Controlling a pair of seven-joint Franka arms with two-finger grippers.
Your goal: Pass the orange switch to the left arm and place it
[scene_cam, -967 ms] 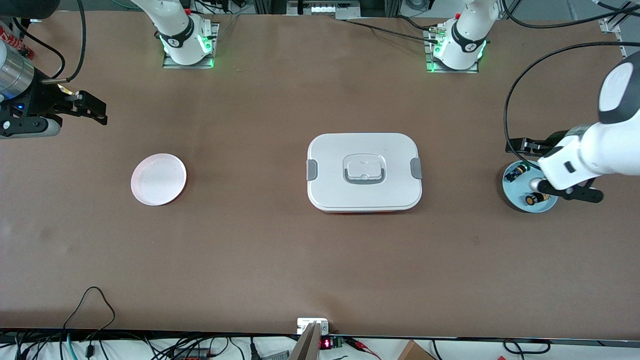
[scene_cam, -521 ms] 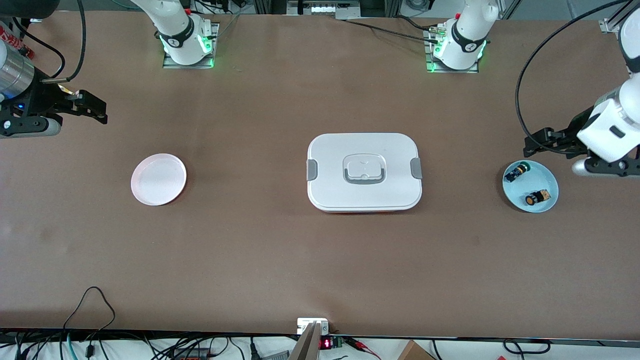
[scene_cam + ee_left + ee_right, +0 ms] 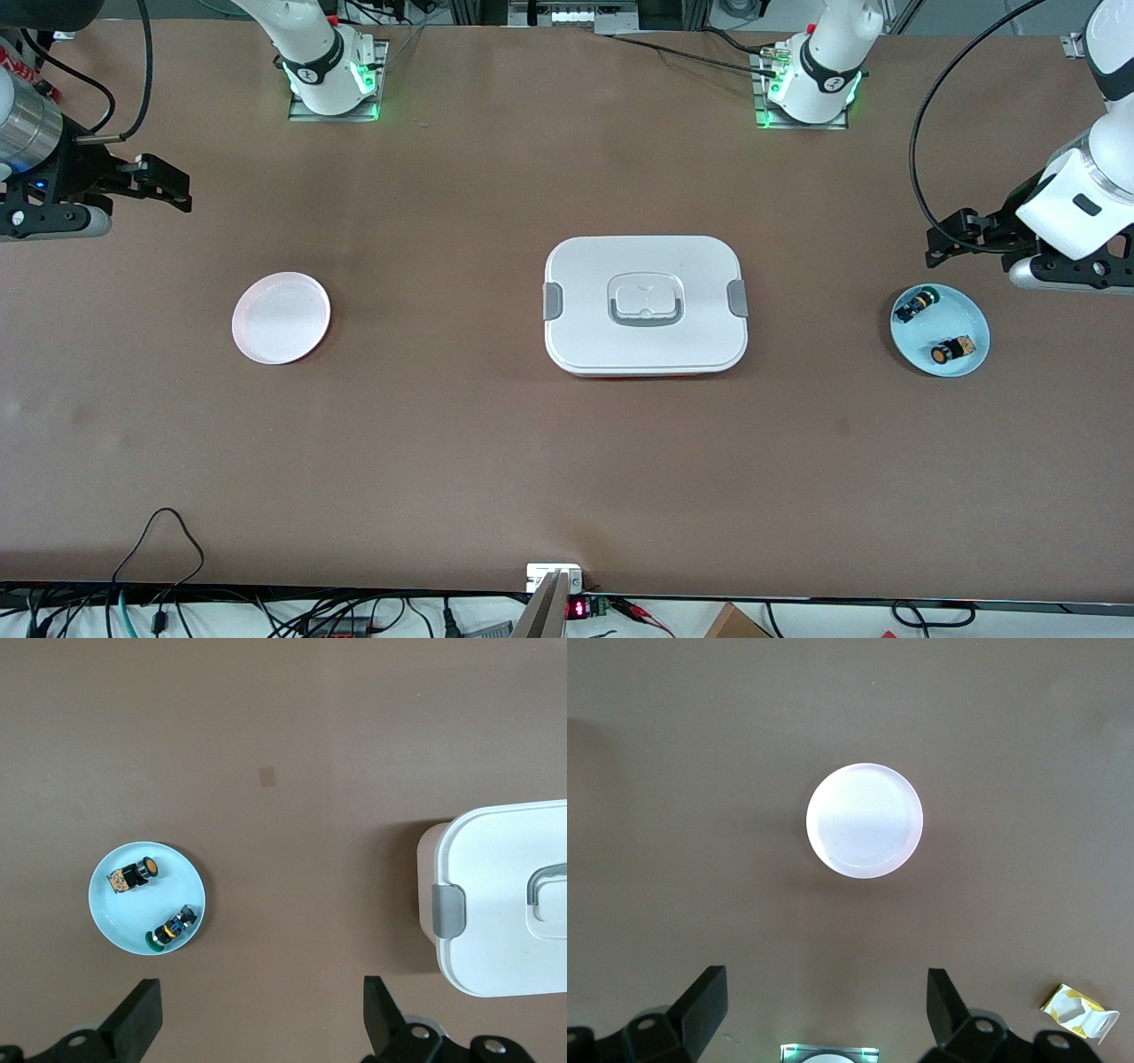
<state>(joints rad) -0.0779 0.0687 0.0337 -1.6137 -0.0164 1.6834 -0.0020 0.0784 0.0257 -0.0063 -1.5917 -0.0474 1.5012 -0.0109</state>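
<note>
The orange switch (image 3: 948, 351) lies in a light blue dish (image 3: 967, 315) at the left arm's end of the table, and shows in the left wrist view (image 3: 135, 874) in the dish (image 3: 115, 912). The white box (image 3: 645, 304) stands mid-table, and its edge shows in the left wrist view (image 3: 505, 895). My left gripper (image 3: 952, 237) is open and empty, up over bare table beside the dish; it also shows in its wrist view (image 3: 263, 1028). My right gripper (image 3: 164, 184) is open and empty, up over the right arm's end of the table, and shows in its wrist view (image 3: 828, 1014).
A black switch with a green cap (image 3: 915, 304) shares the dish (image 3: 170, 930). A pink plate (image 3: 281, 317) lies toward the right arm's end and shows in the right wrist view (image 3: 865, 820). A yellow-white scrap (image 3: 1081, 1012) lies near there. Cables run along the table's edges.
My left arm has lifted off the dish and drawn back toward its base side, uncovering both switches. My right gripper has shifted slightly.
</note>
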